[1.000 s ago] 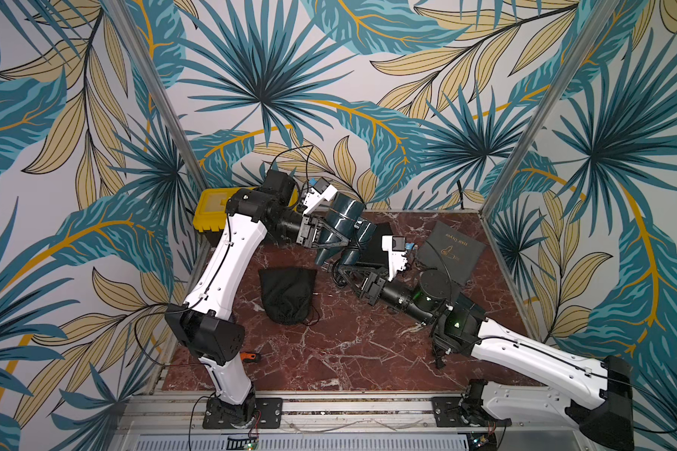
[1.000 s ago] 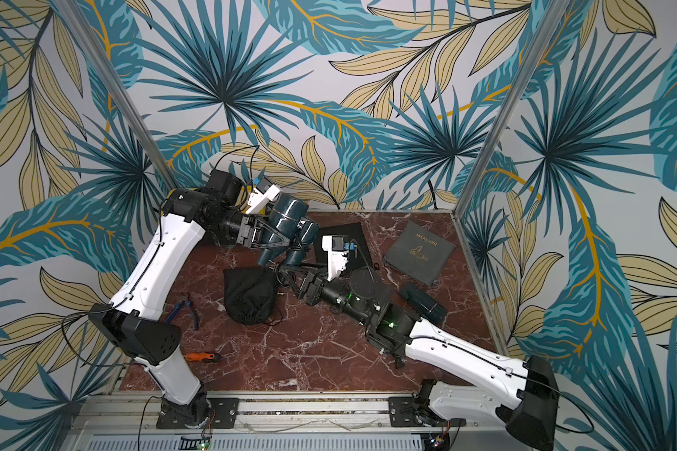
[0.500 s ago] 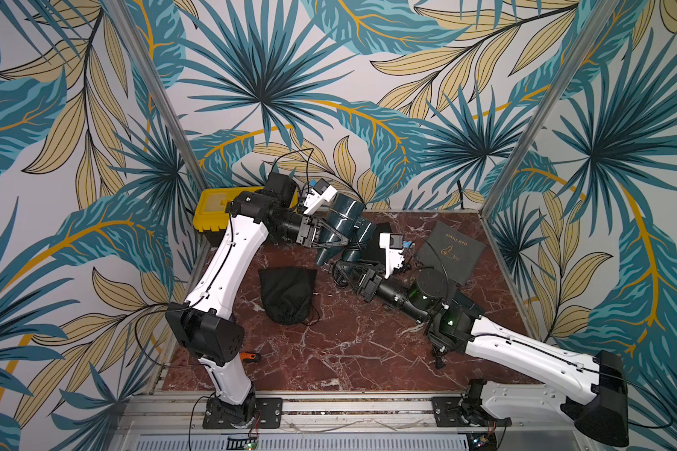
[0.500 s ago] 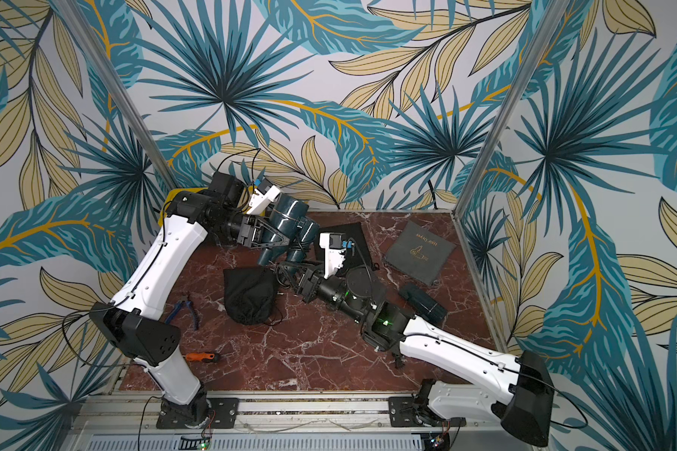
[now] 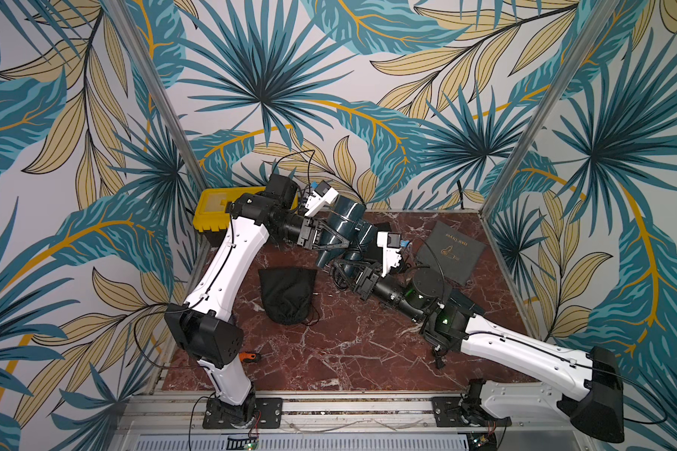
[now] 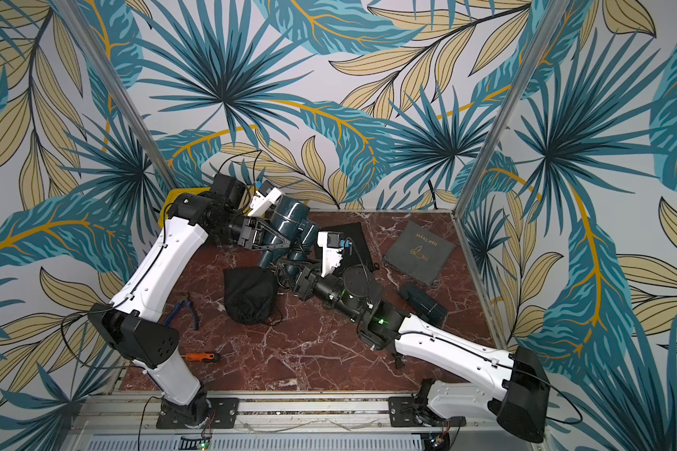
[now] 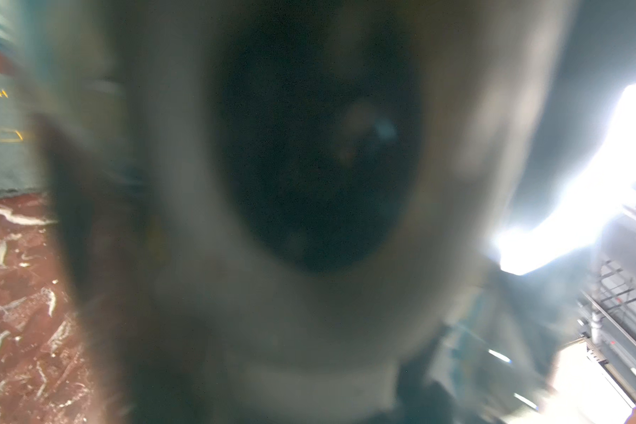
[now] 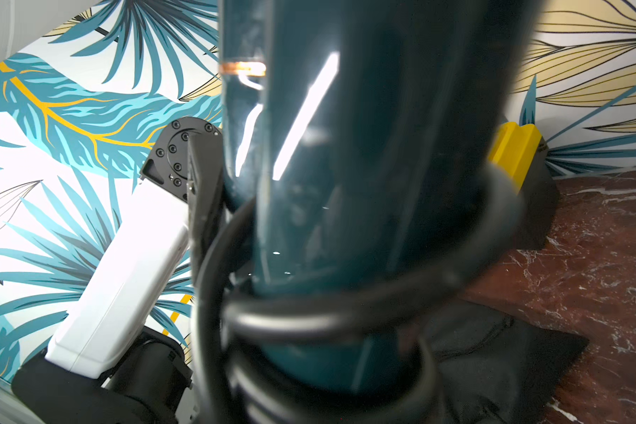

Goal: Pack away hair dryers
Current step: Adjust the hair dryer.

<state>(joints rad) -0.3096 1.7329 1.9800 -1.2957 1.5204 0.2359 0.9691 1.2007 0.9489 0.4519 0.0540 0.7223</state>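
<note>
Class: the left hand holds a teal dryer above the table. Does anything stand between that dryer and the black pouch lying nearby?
Nothing visible does. The teal dryer hangs in the left hand just behind the black pouch; the right hand sits at its handle, beside that path.

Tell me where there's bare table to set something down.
Bare table in front, bordered by the black bag, the screwdriver and the right arm. Crowded at the back, around the dryer.
</note>
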